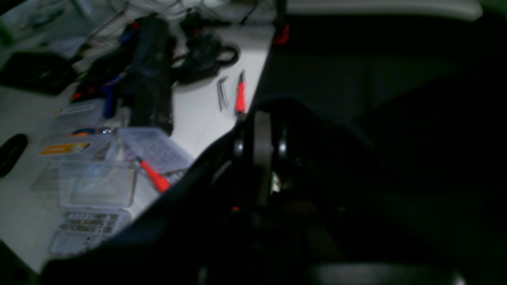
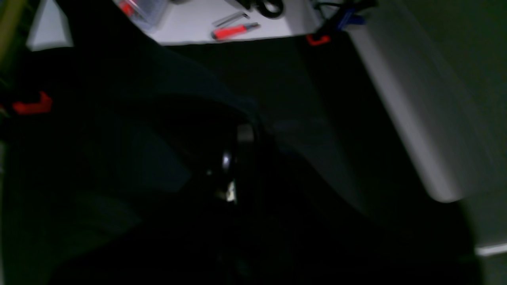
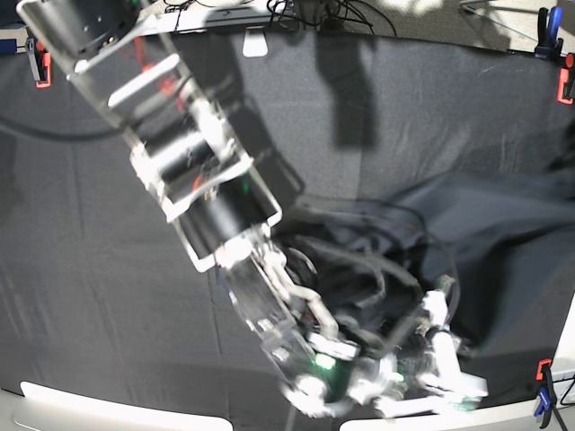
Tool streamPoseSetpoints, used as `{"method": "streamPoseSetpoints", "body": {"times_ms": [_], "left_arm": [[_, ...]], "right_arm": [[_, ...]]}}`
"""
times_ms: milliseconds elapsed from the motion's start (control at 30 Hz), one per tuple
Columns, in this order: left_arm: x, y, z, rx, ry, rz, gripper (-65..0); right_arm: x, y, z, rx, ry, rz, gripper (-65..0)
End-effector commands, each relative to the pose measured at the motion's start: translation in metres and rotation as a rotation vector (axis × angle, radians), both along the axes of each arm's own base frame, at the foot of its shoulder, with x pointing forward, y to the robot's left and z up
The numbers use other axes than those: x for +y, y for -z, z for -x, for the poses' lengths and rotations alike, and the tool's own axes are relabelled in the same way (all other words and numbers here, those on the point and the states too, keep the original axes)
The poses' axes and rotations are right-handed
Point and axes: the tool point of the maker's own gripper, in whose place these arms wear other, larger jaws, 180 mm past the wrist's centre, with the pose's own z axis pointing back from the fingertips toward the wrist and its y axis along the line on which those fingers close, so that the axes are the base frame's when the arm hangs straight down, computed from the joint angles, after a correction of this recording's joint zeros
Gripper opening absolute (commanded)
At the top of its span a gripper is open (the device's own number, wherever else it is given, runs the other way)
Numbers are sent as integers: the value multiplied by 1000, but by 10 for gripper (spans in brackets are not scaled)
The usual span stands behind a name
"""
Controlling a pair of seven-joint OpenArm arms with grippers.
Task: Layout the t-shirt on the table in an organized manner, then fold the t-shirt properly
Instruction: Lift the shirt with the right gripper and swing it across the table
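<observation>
- table [image 3: 99, 269]: wide, black cloth top, orange clamp [image 3: 39, 70] at far edge.
- t-shirt [image 3: 503, 224]: dark charcoal, up off the table at the raised grippers, its loose cloth swinging out to the right.
- right gripper [image 2: 243, 136]: jaws closed, dark fabric bunched around them; a grip cannot be confirmed.
- left gripper [image 1: 261, 130]: jaws closed, dark fabric draped close around; a grip is unclear.

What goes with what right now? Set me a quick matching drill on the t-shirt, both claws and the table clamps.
Things:
1. t-shirt
2. left claw
3. right claw
4. clamp

States:
a. fixed at the table's edge, orange
b. shut, dark fabric around it, white bench with tools behind
c. up off the table, not laid flat
d. shut, dark fabric around it, table edge ahead

Pairs: 1-c, 2-b, 3-d, 4-a
</observation>
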Motion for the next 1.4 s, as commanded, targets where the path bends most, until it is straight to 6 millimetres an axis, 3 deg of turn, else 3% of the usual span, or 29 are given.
{"method": "streamPoseSetpoints", "body": {"times_ms": [0, 100, 200, 367, 500, 667, 833, 1067, 1233, 1367], "left_arm": [[3, -28, 0, -81, 15, -20, -650], [-7, -41, 5, -118, 86, 16, -650], [-49, -45, 1, -129, 286, 44, -650], [-118, -53, 5, -172, 576, 149, -650], [-170, -43, 11, -143, 770, 317, -650], [-238, -22, 14, -106, 969, 511, -650], [-314, -7, 23, -56, 1161, 671, -650], [-411, 3, 56, 48, 1421, 800, -650], [-466, 6, 88, 112, 1583, 811, -650], [-496, 11, 98, 117, 1639, 744, -650]], "right_arm": [[6, -34, -3, -64, -17, -52, -650], [-1, -43, -16, -109, 36, -30, -650], [-23, -50, -40, -151, 135, -13, -650], [-72, -75, -77, -143, 305, -109, -650], [-135, -76, -102, -119, 434, -142, -650], [-202, -56, -116, -94, 541, -50, -650], [-254, -37, -126, -76, 625, 16, -650], [-324, -14, -135, -34, 728, 62, -650], [-358, 17, -136, 57, 779, 84, -650], [-359, 55, -131, 134, 770, 172, -650]]}}
